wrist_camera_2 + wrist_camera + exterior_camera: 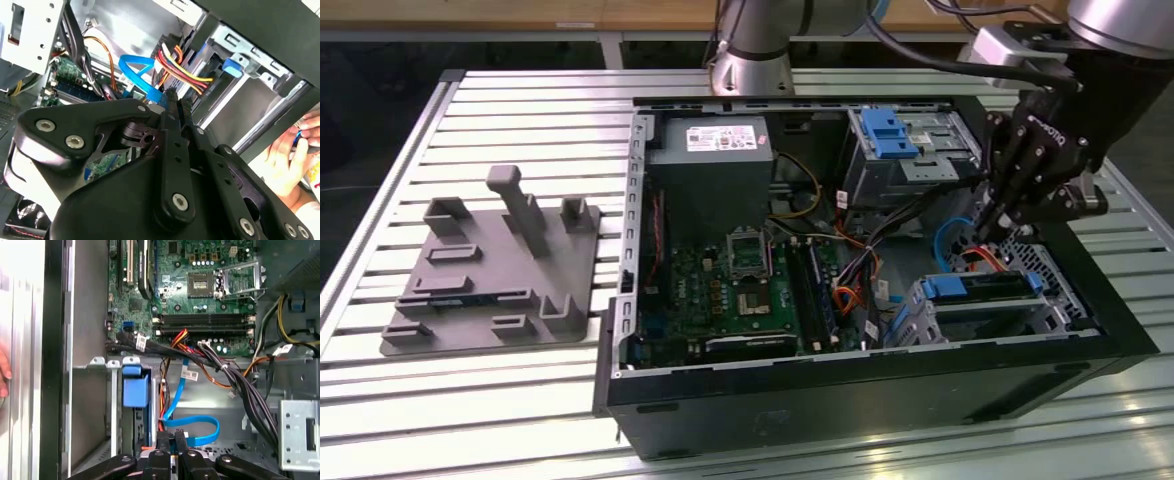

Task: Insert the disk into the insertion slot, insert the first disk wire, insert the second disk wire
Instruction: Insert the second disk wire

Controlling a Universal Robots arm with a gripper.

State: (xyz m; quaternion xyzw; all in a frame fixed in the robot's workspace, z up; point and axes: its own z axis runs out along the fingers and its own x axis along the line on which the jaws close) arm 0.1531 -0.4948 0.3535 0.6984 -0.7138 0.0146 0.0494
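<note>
One black computer case (854,400) lies open on the slatted counter (520,400), and everything here is placed against it. Just behind its near wall, at the corner toward the exterior view's right, sits the insertion slot (1051,300), a silver perforated bay. The disk (981,288) is already seated in that bay, with its bright blue carrier showing along the top; the first wrist view shows the carrier's blue tab (135,387) standing against the bay's frame.

Right behind the bay, inside the case, the tool (987,228) reaches down from the black wrist. Both wrist views show its tips (171,439) clenched narrowly on the end of a looping blue data cable (200,427). In the second wrist view a bundle of red, yellow and black power wires (185,67) runs just beyond that loop toward the bay.

Farther in, the green motherboard (734,300) covers the case floor. Behind it stands the grey power supply (714,150), and beside that, at the far corner, a silver drive cage with a blue latch (907,150).

Outside the case, toward the exterior view's left, a grey moulded fixture (494,270) lies on the counter. A person's hand (287,160) shows just outside the case wall in the second wrist view. Beyond the far wall, the arm's silver base (750,50) rises from the counter.
</note>
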